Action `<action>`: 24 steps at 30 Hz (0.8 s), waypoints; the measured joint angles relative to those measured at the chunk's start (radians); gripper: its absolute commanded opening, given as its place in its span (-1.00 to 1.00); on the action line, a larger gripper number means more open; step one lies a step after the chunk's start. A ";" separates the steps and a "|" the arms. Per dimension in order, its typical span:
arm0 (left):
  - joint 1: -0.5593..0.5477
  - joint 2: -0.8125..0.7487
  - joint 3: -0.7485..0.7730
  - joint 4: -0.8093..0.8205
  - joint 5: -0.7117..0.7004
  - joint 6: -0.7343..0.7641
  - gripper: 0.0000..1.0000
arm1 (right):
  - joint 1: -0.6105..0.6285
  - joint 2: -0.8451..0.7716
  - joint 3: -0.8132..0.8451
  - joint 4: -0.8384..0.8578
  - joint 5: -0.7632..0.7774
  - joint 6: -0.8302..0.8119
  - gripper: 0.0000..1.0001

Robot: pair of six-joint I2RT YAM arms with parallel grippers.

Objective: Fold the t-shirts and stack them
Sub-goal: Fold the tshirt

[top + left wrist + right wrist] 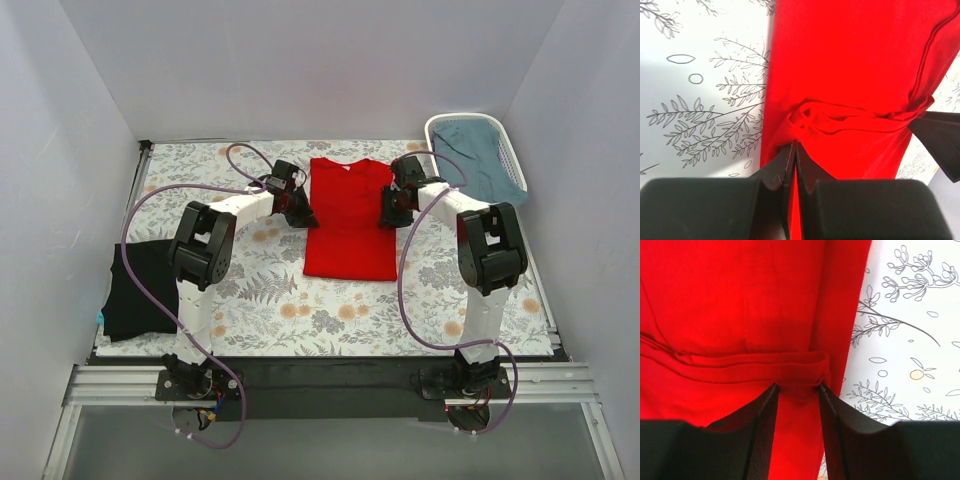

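Note:
The red t-shirt (348, 220) lies in the middle of the table, folded into a broad rectangle with the neck at the far end. My left gripper (300, 213) is at its left edge, shut on a pinch of red cloth (840, 125), with a thin sliver of red between the fingertips (796, 146). My right gripper (388, 212) is at the right edge, its jaws open and straddling a folded hem (755, 362) of the shirt (740, 300). The black t-shirt (140, 290) lies folded at the table's left edge.
A white basket (437, 125) holding blue-grey cloth (482, 155) stands at the back right corner. The table has a floral cover (300, 310). White walls close in the left, back and right sides. My right gripper's finger shows in the left wrist view (940, 140).

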 measured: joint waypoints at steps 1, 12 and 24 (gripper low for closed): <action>0.001 0.002 0.001 0.000 0.002 0.000 -0.96 | -0.005 0.000 0.000 0.002 -0.004 0.002 -0.09; 0.008 0.015 0.047 0.018 0.043 -0.006 -0.87 | -0.019 -0.053 -0.005 0.008 -0.020 0.000 0.05; 0.007 0.084 0.128 0.082 0.057 -0.016 -0.94 | -0.021 -0.021 -0.002 0.048 -0.014 -0.002 0.04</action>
